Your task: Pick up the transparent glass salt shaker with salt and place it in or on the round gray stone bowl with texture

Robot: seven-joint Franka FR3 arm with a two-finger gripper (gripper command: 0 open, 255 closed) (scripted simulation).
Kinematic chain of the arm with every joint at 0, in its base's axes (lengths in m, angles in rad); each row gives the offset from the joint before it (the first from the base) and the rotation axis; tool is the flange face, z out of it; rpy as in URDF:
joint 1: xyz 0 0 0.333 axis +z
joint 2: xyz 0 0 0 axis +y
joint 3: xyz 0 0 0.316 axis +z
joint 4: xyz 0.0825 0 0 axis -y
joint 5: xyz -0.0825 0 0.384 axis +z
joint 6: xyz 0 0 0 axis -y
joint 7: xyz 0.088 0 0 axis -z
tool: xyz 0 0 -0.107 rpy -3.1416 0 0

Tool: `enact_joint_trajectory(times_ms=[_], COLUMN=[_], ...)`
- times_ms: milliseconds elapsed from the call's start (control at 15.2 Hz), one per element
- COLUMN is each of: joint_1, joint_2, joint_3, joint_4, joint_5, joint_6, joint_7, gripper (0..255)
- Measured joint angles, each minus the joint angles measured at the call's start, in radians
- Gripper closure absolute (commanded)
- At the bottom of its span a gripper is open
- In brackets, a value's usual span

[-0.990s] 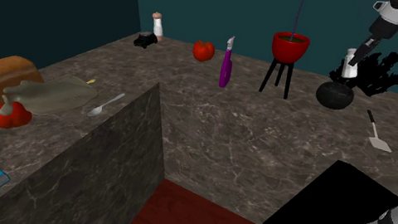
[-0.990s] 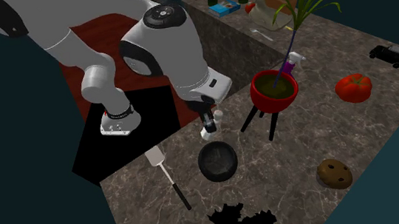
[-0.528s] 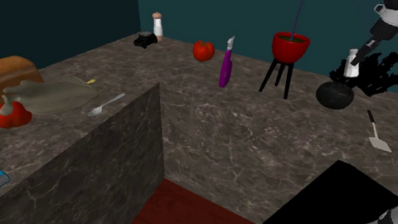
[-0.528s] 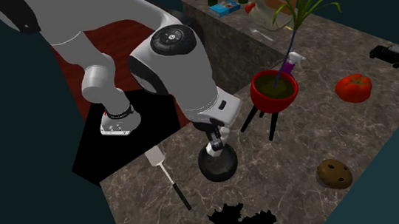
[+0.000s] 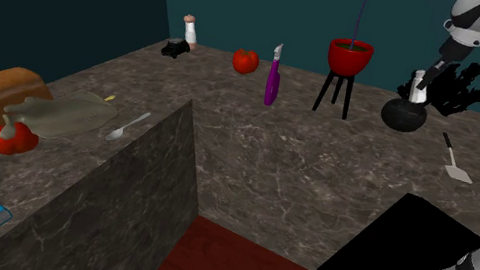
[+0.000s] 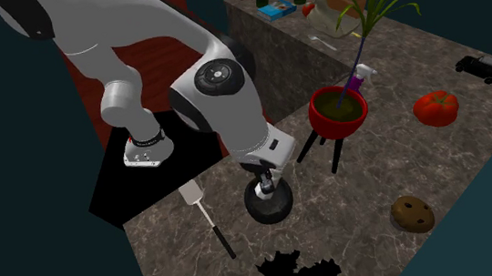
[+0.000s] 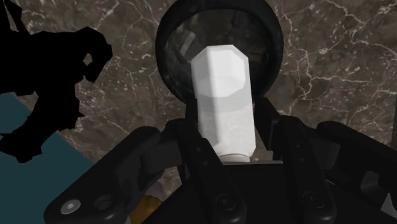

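Note:
My black gripper [image 7: 224, 137] is shut on the white salt shaker [image 7: 221, 102], whose faceted end points into the round dark bowl [image 7: 172, 38] right beyond it. Over the shoulder, the shaker [image 5: 420, 92] hangs just above the bowl [image 5: 402, 116] at the far right of the counter, clasped by the gripper [image 5: 423, 85]. From the second exterior camera the hand covers most of the shaker [image 6: 262, 191], which sits over the bowl [image 6: 276, 212].
A spatula [image 5: 456, 160] lies near the bowl. A jagged black plant shape [image 5: 460, 87] stands behind it. A red pot on black legs [image 5: 346, 61], a purple bottle [image 5: 273, 82], a tomato [image 5: 245, 61] and a potato-like lump [image 6: 413, 214] share the marble counter.
The arm has carried the shaker from beside the bowl to right over it and lowered it toward the bowl. The grip stayed shut on the shaker.

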Motion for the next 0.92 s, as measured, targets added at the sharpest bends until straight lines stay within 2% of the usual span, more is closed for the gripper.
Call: enact_joint_trajectory(times_ms=[264,660,726,924], joint_1=[0.002,0.002,0.002,0.002], joint_2=[0.024,0.03,0.03,0.03], joint_3=[-0.006,-0.006,-0.006,-0.006], joint_4=[-0.036,-0.046,-0.046,-0.046], joint_5=[0.027,0.034,0.034,0.034], joint_6=[0.051,0.064,0.064,0.064], joint_7=[-0.023,-0.028,-0.028,-0.028], gripper=[255,255,0,0])
